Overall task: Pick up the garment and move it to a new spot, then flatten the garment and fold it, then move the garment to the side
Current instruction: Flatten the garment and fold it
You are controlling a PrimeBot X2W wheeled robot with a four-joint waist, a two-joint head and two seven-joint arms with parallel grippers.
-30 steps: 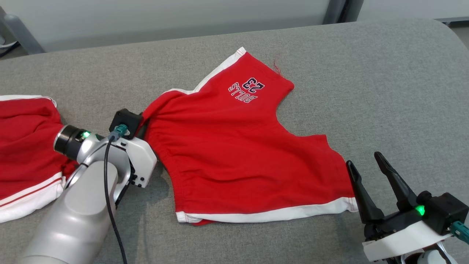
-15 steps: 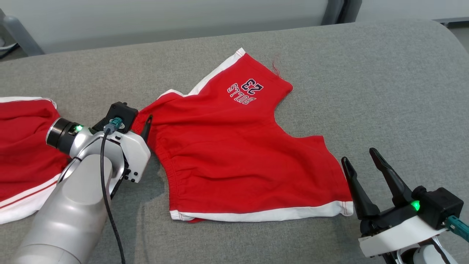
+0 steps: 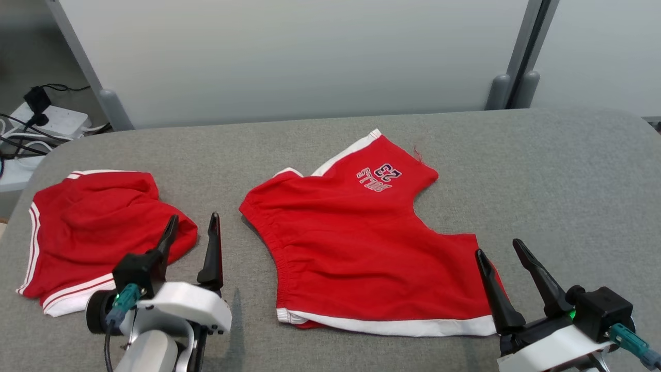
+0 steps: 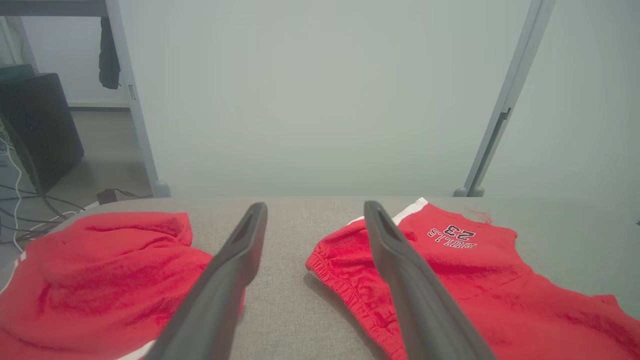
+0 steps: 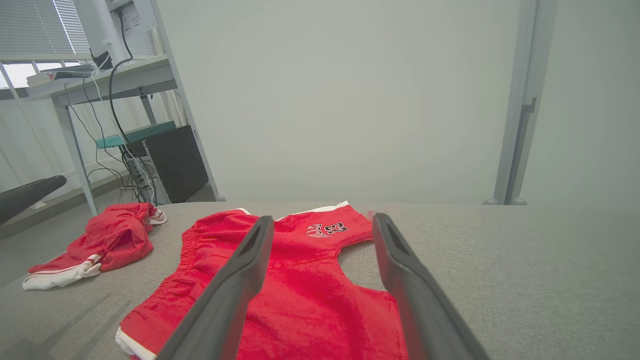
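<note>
Shorts (image 3: 361,243) lay flat on the grey table (image 3: 557,170), long axis running from the left gripper (image 3: 193,217) across to the right gripper (image 3: 498,249), waistband toward the left one and legs splayed toward the right, whose finger hid part of the near hem. Left gripper had been pinching the waistband a second earlier; now it just sat pulled back clear of it, spread wide and empty, same as the right.

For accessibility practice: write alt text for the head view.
Red BULLS 23 shorts lie spread on a grey table, a second red garment crumpled to their left. Both open, left gripper and right gripper sit at the bottom corners.
</note>
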